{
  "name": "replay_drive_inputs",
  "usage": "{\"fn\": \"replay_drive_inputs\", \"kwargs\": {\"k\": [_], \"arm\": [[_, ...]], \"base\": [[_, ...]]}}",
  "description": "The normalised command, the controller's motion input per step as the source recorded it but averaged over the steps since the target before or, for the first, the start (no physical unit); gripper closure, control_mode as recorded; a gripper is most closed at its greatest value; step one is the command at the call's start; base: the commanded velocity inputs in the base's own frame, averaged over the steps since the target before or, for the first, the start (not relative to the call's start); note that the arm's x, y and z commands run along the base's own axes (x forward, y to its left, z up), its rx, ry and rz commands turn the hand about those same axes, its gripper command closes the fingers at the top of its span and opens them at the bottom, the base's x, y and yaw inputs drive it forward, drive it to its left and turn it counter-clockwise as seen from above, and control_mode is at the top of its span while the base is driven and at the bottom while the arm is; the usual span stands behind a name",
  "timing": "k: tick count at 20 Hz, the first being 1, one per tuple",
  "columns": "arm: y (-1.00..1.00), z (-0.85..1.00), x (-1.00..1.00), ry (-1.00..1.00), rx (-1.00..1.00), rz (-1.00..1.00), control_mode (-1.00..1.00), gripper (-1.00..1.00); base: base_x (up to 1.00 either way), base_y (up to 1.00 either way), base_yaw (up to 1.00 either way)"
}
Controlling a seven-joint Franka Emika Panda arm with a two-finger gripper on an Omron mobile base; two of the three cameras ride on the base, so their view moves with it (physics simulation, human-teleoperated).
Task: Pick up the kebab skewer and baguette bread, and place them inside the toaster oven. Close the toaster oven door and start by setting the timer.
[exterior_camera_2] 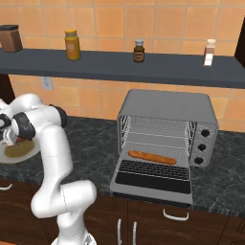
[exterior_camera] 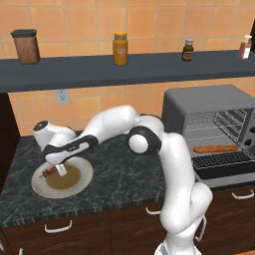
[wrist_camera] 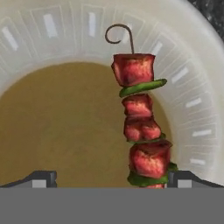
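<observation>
The kebab skewer (wrist_camera: 140, 127), red meat chunks with green slices on a thin stick, lies on a white plate (wrist_camera: 52, 30) with a brown centre. My gripper (wrist_camera: 111, 180) hangs open just above it; the skewer's near end sits between the fingers, close to the right fingertip (wrist_camera: 183, 179). From the left base the gripper (exterior_camera: 59, 170) is low over the plate (exterior_camera: 74, 187), beside the skewer (exterior_camera: 48, 173). The baguette bread (exterior_camera: 215, 148) (exterior_camera_2: 151, 157) lies on a rack inside the toaster oven (exterior_camera: 209, 107) (exterior_camera_2: 167, 107). The toaster oven door (exterior_camera_2: 153, 182) (exterior_camera: 224, 167) is folded down open.
The plate (exterior_camera_2: 19, 152) rests on a dark stone counter (exterior_camera: 124, 174) left of the oven. A shelf (exterior_camera: 129, 69) above carries jars and bottles. Three knobs (exterior_camera_2: 204, 147) sit on the oven's right panel. A wall outlet (exterior_camera: 62, 96) is behind the arm.
</observation>
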Motion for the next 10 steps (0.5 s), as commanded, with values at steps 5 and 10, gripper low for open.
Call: {"fn": "replay_drive_inputs", "kwargs": {"k": [5, 10], "arm": [[0.26, -0.04, 0.15, 0.01, 0.00, 0.00, -1.00, -1.00], [0.25, -0.01, 0.12, 0.01, 0.00, 0.00, -1.00, -1.00]], "base": [[0.00, 0.00, 0.00], [0.00, 0.00, 0.00]]}}
